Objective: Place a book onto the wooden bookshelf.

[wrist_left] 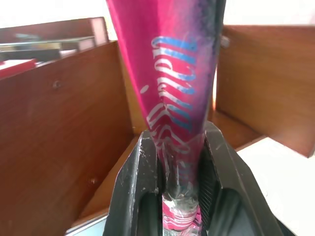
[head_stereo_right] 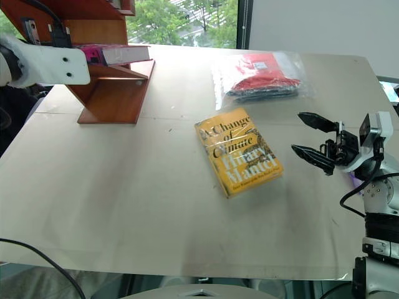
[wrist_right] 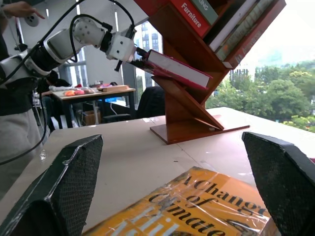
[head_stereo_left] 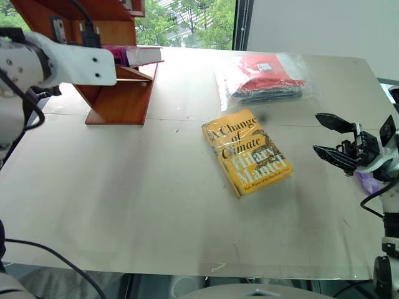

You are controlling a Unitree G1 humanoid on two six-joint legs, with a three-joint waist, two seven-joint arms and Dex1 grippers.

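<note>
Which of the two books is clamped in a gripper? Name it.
The magenta-pink book, shut in the left gripper at the wooden bookshelf. The yellow book lies flat on the table, untouched.

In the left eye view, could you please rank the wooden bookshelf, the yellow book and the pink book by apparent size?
1. Wooden bookshelf, though cut off by the frame.
2. Yellow book.
3. Pink book, held by the left gripper, farther away and partly hidden, so its rank is unsure.

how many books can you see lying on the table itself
1: the yellow book lies flat mid-table. The pink book is off the table, clamped in the left gripper at the wooden bookshelf, which holds more books.
</note>
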